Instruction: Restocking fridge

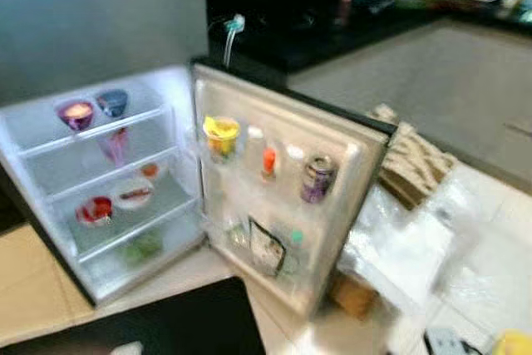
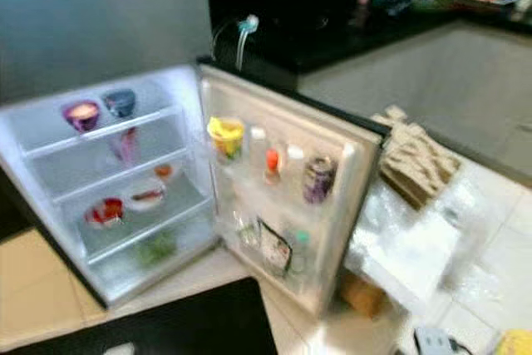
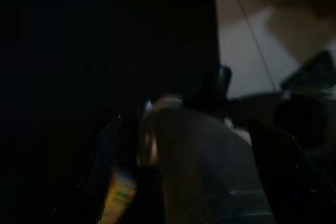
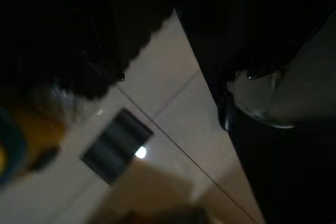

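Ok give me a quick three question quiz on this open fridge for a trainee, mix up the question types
1. True or false: the fridge door stands open.
2. Multiple choice: which item sits furthest from the hinge on the door's upper rack? A) the yellow cup B) the purple can C) the orange-capped bottle
3. Short answer: what stands on the top shelf inside the fridge?

Key
1. True.
2. B, the purple can.
3. Two small bowls side by side, a purple bowl and a dark blue bowl.
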Tool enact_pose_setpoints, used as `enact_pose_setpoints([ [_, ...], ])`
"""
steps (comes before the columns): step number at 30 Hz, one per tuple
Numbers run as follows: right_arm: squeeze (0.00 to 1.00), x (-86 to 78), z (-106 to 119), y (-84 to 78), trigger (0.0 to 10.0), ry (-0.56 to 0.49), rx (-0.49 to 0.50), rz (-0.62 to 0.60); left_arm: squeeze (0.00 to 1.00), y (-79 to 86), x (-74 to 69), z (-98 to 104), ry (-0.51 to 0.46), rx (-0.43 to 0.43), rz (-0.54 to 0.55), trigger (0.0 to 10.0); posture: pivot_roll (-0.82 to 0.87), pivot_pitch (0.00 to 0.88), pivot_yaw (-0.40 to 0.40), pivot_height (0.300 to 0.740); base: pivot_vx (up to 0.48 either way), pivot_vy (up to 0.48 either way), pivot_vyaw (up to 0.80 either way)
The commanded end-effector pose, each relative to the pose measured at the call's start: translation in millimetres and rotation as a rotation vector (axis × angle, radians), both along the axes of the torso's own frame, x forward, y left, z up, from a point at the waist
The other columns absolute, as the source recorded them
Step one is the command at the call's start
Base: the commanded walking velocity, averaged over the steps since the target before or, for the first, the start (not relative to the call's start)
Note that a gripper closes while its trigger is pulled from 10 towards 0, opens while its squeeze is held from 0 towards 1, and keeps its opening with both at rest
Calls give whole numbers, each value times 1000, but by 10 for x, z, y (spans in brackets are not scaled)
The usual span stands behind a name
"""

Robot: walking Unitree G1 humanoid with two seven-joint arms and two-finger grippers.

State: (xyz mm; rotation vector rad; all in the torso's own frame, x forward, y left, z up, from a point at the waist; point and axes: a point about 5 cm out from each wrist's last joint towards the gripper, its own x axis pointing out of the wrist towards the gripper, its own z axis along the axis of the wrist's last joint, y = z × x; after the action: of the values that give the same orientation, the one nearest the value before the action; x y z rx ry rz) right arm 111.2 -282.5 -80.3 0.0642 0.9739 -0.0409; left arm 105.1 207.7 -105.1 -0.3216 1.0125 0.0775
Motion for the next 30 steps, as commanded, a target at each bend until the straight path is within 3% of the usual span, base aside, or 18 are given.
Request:
enact_pose_setpoints([
  [1, 0, 108, 30, 16, 10000, -30, 1, 10, 0, -19, -17, -8, 11, -11, -23, 10000, -7, 0, -52, 740, 0, -480, 0],
  [7, 0, 107, 27, 24, 10000, -30, 7, 12, 0, 10, -51, -17, 28, 23, -12, 10000, -7, 0, -52, 740, 0, -462, 0],
  [19, 0, 110, 22, 43, 10000, -32, 13, 16, 0, 21, 1, 0, 8, 39, -17, 10000, -7, 0, -52, 740, 0, 0, 0],
  [30, 0, 360, 148, -23, 10000, -128, -4, 5, 0, 4, 10, 1, 2, 26, -20, 10000, -11, 0, -50, 740, 0, 0, 0],
])
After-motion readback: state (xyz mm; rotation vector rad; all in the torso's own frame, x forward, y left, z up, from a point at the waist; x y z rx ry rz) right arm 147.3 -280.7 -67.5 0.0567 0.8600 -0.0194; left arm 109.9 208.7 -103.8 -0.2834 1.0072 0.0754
